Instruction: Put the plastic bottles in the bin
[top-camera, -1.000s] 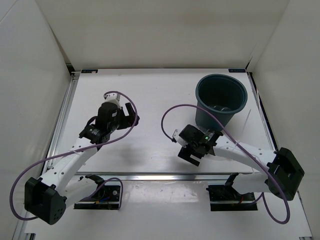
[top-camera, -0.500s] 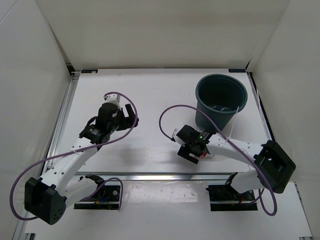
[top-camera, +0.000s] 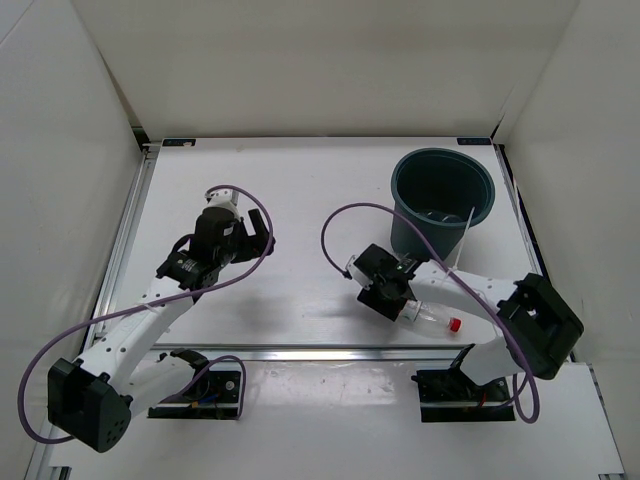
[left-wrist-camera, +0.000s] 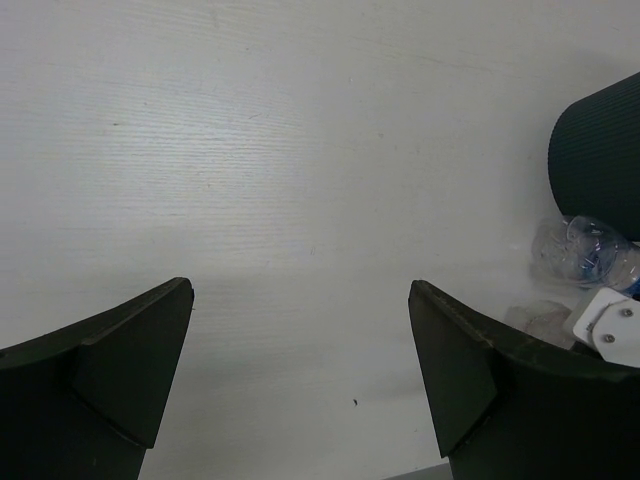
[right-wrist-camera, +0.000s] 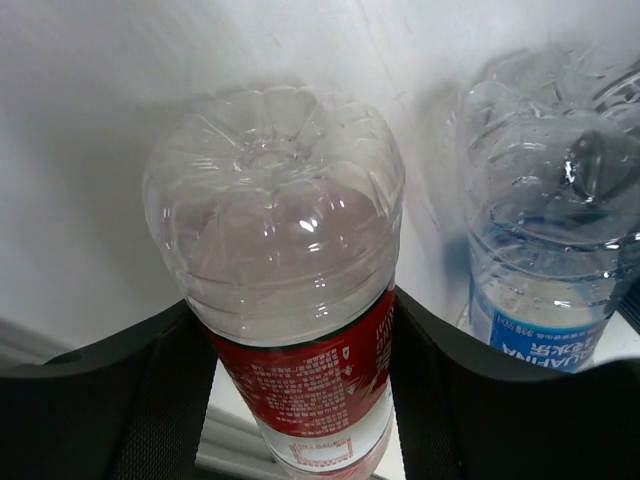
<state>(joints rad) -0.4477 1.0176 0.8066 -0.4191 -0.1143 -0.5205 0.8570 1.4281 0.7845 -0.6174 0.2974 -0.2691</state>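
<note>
Lying beside gripped red-labelled bottle (right-wrist-camera: 290, 250), blue-labelled bottle (right-wrist-camera: 540, 270), bin (top-camera: 415, 232) nearby

Bottles half seen by the bin (top-camera: 443, 200)
Near the bin, the right gripper (top-camera: 398, 303) covers the red bottle (top-camera: 432, 317) save its cap end; the blue bottle (right-wrist-camera: 540, 230) runs off the right wrist view's edge. What lies inside the bin is too dim to tell.

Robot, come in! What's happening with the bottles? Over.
Right gripper shut on red-labelled bottle. Left gripper open, empty. Blue-labelled bottle close alongside, not in bin yet.
</note>
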